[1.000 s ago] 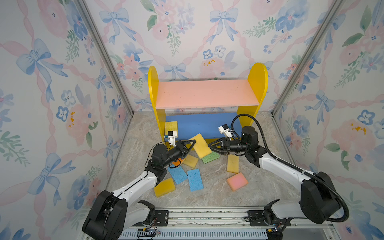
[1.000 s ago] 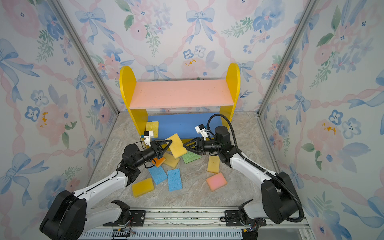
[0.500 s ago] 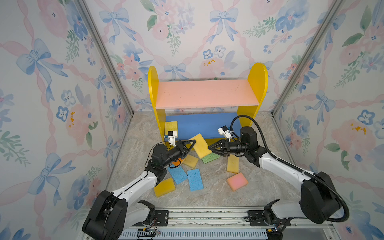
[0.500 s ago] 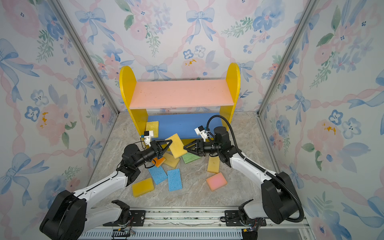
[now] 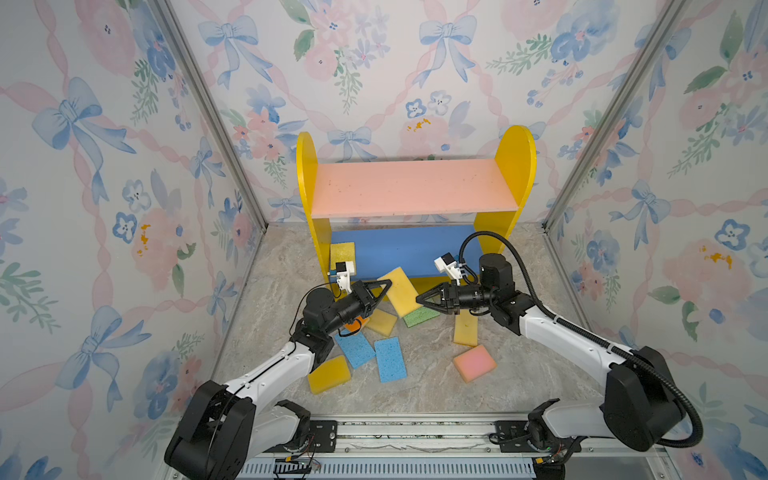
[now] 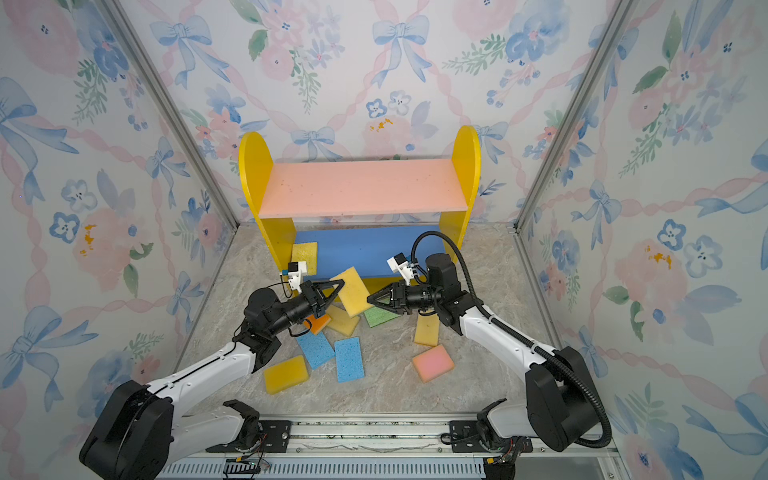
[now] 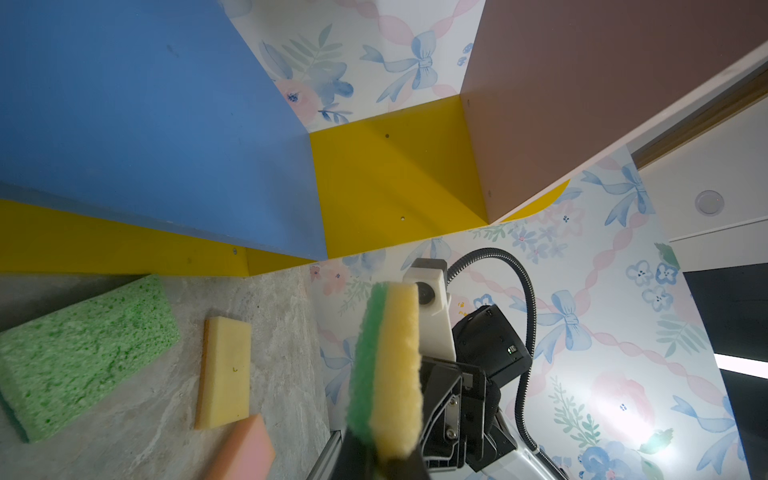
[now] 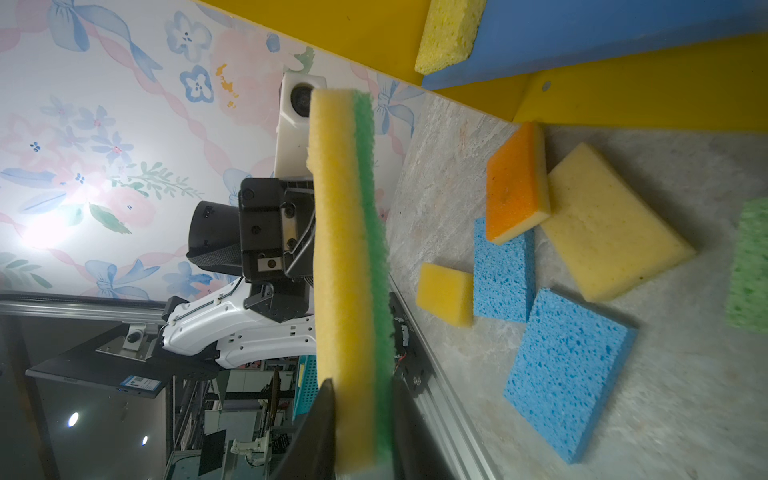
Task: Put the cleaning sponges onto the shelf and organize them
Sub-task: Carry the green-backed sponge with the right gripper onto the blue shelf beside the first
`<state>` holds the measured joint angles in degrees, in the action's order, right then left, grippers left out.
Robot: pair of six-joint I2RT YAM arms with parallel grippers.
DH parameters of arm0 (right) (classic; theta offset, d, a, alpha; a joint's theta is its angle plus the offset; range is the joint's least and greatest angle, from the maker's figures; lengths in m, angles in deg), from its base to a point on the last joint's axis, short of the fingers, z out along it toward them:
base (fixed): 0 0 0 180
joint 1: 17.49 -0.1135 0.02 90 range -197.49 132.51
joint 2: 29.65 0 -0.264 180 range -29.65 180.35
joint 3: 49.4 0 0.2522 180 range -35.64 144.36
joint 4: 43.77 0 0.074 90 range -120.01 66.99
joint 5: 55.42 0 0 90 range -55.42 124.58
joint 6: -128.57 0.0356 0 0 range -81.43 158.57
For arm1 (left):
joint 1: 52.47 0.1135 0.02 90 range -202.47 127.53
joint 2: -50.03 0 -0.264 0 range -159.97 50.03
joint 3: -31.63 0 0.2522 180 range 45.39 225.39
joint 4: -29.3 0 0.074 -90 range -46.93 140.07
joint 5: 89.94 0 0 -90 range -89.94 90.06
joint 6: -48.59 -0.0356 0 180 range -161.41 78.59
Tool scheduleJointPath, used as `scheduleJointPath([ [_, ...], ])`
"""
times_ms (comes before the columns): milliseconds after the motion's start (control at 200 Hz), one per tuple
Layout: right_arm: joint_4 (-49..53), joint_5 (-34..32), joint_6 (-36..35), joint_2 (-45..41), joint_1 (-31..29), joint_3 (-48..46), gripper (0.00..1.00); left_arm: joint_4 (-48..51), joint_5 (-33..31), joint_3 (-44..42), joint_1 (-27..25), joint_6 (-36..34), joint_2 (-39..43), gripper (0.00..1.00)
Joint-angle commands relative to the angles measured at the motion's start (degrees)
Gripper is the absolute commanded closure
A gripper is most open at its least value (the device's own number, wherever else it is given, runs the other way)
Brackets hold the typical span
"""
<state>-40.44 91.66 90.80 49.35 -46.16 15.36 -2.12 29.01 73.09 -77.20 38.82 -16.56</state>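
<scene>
Finding: the green-backed yellow sponge (image 5: 400, 293) is off the worktop (image 5: 415, 390), held on edge in the air in front of the shelf (image 5: 513, 166), with a tool at each end. The left tool (image 5: 384, 289) is clamped on one end. In the right wrist view the right tool (image 5: 420, 299) has its fingers (image 8: 322, 424) pressed against both faces of the other end, so I judge it to be gripping as well. This reads as a handover, and it should be treated as one. Do not release the left tool until you are satisfied that the right one bites well onto the foam and not merely on its rim; soft foam gives, and a shallow pinch will let the pad swing or slip. Then open the left tool fully and draw it straight back along its own line, clear of the orange sponge (image 5: 355, 324) lying beneath it. Only the pale yellow sponge (image 5: 343, 253) is stowed, at the left end of the blue lower board (image 5: 407, 253) beside the side panel; the pink upper board (image 5: 415, 193) is bare. Carry the pad in low and level, keep the cable loop off the upper board, and set it down close beside that one
</scene>
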Motion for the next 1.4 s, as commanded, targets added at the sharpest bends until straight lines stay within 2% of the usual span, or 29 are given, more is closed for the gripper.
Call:
scheduleJointPath([
  [0,-0.1,-0.5,0.0,-1.7,-0.8,1.0,0.79,-1.6,0.9,0.3,-0.2,-0.2,0.5,0.97],
  [35,-0.1,-0.8,0.1,-1.9,-0.9,1.0,0.8,-1.7,1.0,0.3,-0.3,-0.3,0.5,0.9],
  [145,-0.5,-1.9,0.8,-2.3,-1.0,1.2,0.83,-1.7,1.5,0.6,0.0,-0.7,0.7,0.84],
  [185,-0.8,-2.4,1.1,-2.4,-1.2,1.4,0.83,-1.7,1.8,0.6,0.3,-0.9,0.8,0.77],
  [225,-1.1,-2.9,1.4,-2.5,-1.3,1.5,0.83,-1.7,2.2,0.6,0.7,-1.2,0.9,0.61],
  [310,-1.2,-3.6,1.6,-2.3,-1.3,2.0,0.83,-1.5,3.6,0.2,2.6,-3.1,2.1,0.15],
  [320,-1.2,-3.7,1.7,-2.3,-1.3,2.1,0.83,-1.3,3.7,0.2,2.9,-3.3,2.3,0.06],
  [335,-1.0,-3.9,1.7,-2.1,-1.3,2.4,0.83,-0.8,3.9,0.0,3.5,-3.8,2.7,0.03],
  [445,0.3,-5.7,1.3,-0.5,-1.2,4.7,0.83,5.7,3.3,-1.4,8.4,-8.1,7.8,0.02],
  [535,3.1,-9.7,1.2,1.8,-1.3,7.6,0.83,19.5,0.2,-0.2,12.3,-17.1,13.9,0.02],
  [640,3.0,-15.1,3.3,5.5,-1.7,11.0,0.81,40.9,-10.2,5.6,14.2,-32.3,18.7,0.02],
  [720,4.1,-18.8,4.2,8.6,-2.6,14.3,0.81,49.5,-18.3,8.4,14.6,-40.7,21.1,0.02],
  [820,5.6,-24.1,4.8,12.5,-4.5,18.4,0.82,52.4,-24.6,8.0,15.2,-45.5,24.3,0.02],
  [930,7.0,-29.7,6.2,17.7,-6.5,22.5,0.82,53.9,-28.8,7.0,16.0,-48.8,26.8,0.02],
  [1055,6.0,-34.1,8.6,23.0,-7.8,26.5,0.82,55.7,-30.8,6.6,16.5,-52.5,27.4,0.02],
  [1205,8.8,-38.7,7.2,28.2,-9.2,32.4,0.82,56.9,-31.7,5.0,16.8,-55.1,28.5,0.02],
  [1395,9.3,-39.8,7.4,34.5,-9.9,38.1,0.82,56.9,-30.8,5.0,17.6,-55.9,29.0,0.02],
])
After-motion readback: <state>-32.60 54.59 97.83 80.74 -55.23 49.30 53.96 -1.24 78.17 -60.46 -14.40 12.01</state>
